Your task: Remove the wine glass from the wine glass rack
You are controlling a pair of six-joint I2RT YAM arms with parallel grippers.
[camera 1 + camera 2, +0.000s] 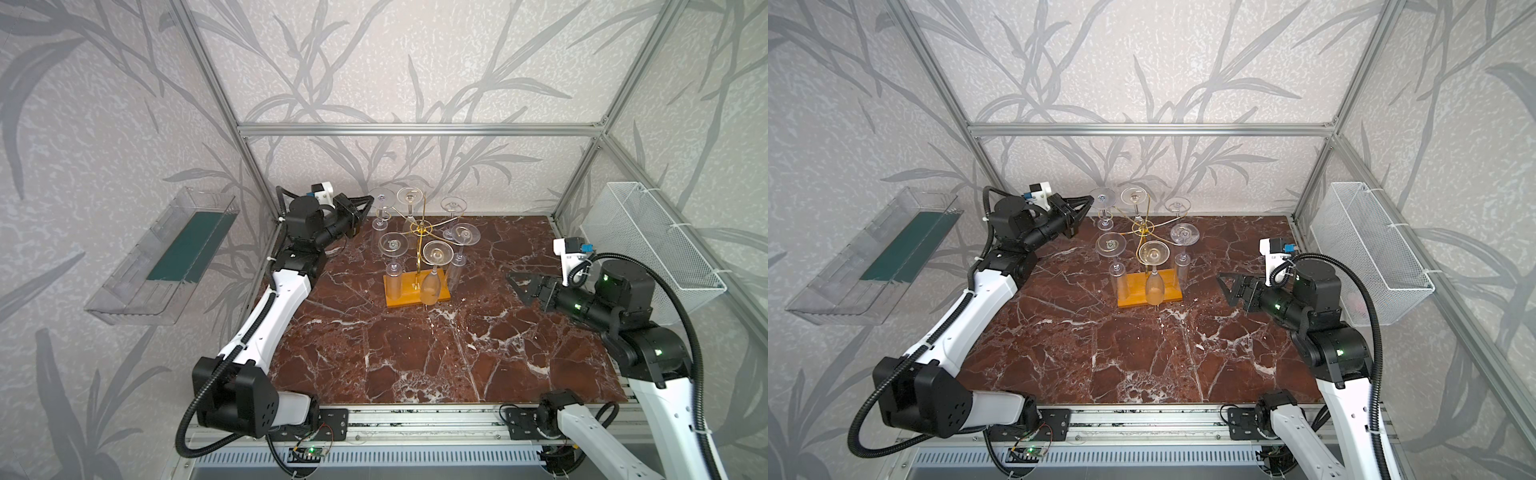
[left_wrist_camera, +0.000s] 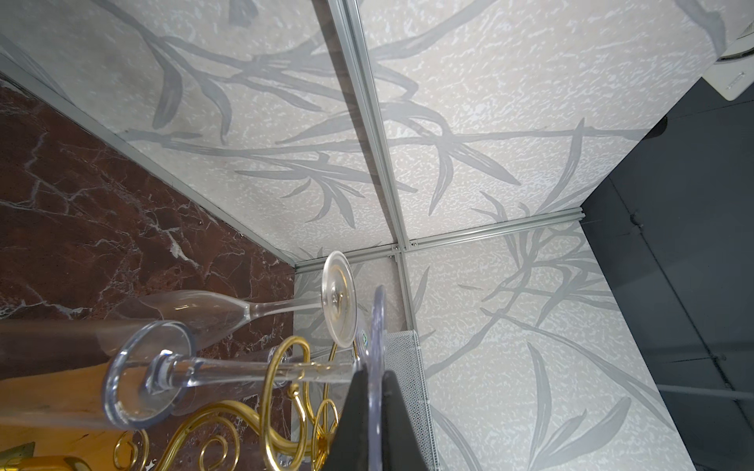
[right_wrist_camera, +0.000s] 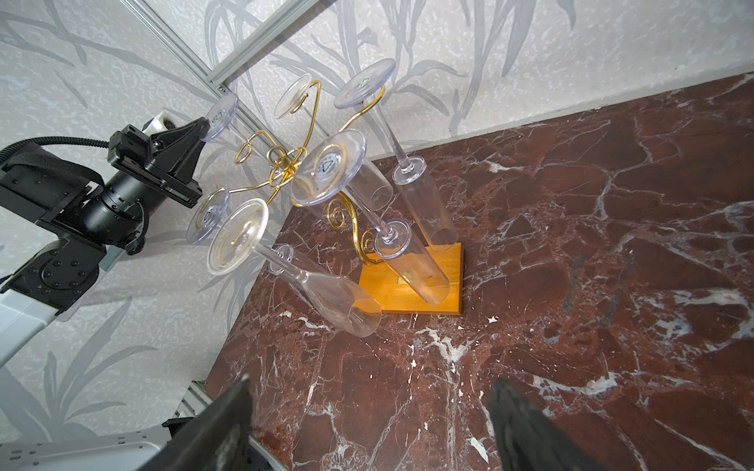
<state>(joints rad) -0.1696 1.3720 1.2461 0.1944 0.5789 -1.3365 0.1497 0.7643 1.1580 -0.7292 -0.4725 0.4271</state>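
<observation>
Marble (image 1: 415, 353): wine glass (image 1: 383, 197) in left pincer (image 1: 370, 200)

Red-brown marble tabletop (image 1: 415, 353), veined white; the wine glass rack (image 1: 405, 297) stands on it, centre frame.

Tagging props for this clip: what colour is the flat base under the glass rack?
Orange-yellow wood base, clearest in the right wrist view.
</observation>
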